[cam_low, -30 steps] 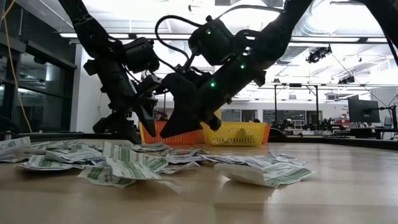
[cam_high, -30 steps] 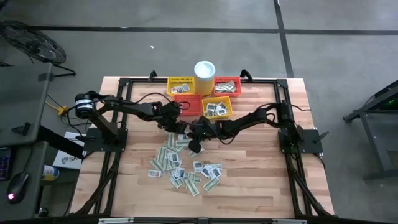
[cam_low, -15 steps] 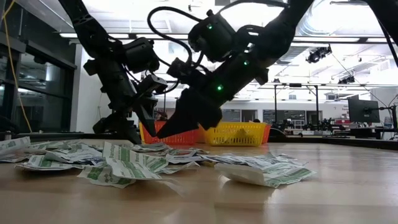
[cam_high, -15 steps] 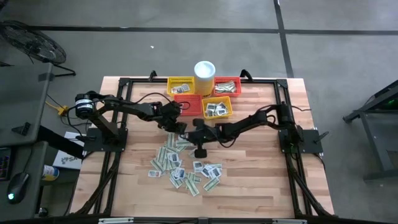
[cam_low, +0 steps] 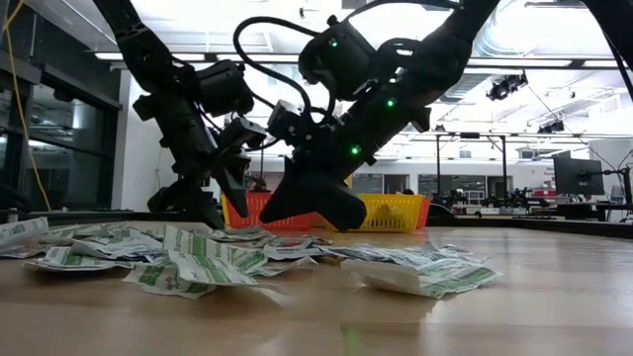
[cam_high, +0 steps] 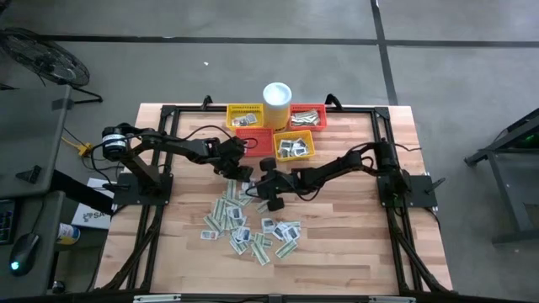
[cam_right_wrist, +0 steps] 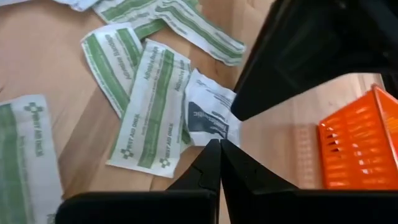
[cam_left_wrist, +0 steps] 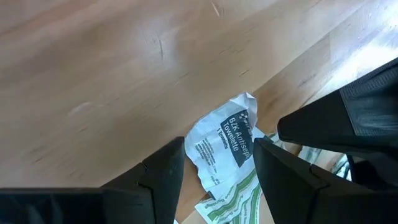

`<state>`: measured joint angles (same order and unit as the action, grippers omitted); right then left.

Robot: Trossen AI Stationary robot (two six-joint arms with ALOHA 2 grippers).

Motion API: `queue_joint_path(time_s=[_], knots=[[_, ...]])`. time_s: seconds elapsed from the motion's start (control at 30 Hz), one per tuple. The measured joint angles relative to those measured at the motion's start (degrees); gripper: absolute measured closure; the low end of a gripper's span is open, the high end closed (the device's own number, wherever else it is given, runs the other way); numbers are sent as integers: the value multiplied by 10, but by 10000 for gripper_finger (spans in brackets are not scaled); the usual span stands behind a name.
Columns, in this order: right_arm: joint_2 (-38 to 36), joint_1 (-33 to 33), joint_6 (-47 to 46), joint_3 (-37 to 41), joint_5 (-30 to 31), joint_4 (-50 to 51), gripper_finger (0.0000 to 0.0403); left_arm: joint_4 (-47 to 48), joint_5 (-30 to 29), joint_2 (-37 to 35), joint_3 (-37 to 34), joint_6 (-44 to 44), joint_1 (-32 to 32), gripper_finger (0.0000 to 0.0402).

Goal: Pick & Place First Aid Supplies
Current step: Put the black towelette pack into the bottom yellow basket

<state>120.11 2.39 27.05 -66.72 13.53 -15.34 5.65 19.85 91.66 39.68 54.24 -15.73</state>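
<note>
I hover my left gripper (cam_left_wrist: 214, 177) with fingers spread astride the antiseptic towelette packet (cam_left_wrist: 222, 142) at the pile's edge on the table (cam_left_wrist: 93, 74), ready to pinch it, while my right gripper (cam_right_wrist: 219, 163), clenched empty, waits beside it.

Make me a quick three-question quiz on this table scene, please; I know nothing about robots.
1. True or false: the white cylindrical cup stands among the small mesh baskets.
2. Which fingers are spread over a white antiseptic towelette packet? A) left gripper B) right gripper
3. Fill in: most small flat sachets lie loose on the ____ table.

Key: 1 true; 2 A; 3 wooden.
</note>
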Motion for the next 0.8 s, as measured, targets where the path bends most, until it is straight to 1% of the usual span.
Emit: queue_joint_path(time_s=[0.13, 0.27, 0.4, 0.5, 0.8], knots=[[0, -1, 15, 0, -6, 0, 403, 0, 3, 0, 0, 0, 0, 208], [4, -2, 15, 0, -25, -8, 403, -1, 3, 0, 0, 0, 0, 208], [23, -2, -7, -5, -40, -13, 403, -10, 3, 0, -1, 6, 0, 208], [33, -1, -25, -15, -28, -8, 403, -17, 4, 0, -2, 16, 0, 208], [37, -5, -26, -39, -38, 4, 403, -31, 6, 1, -2, 27, 1, 208]])
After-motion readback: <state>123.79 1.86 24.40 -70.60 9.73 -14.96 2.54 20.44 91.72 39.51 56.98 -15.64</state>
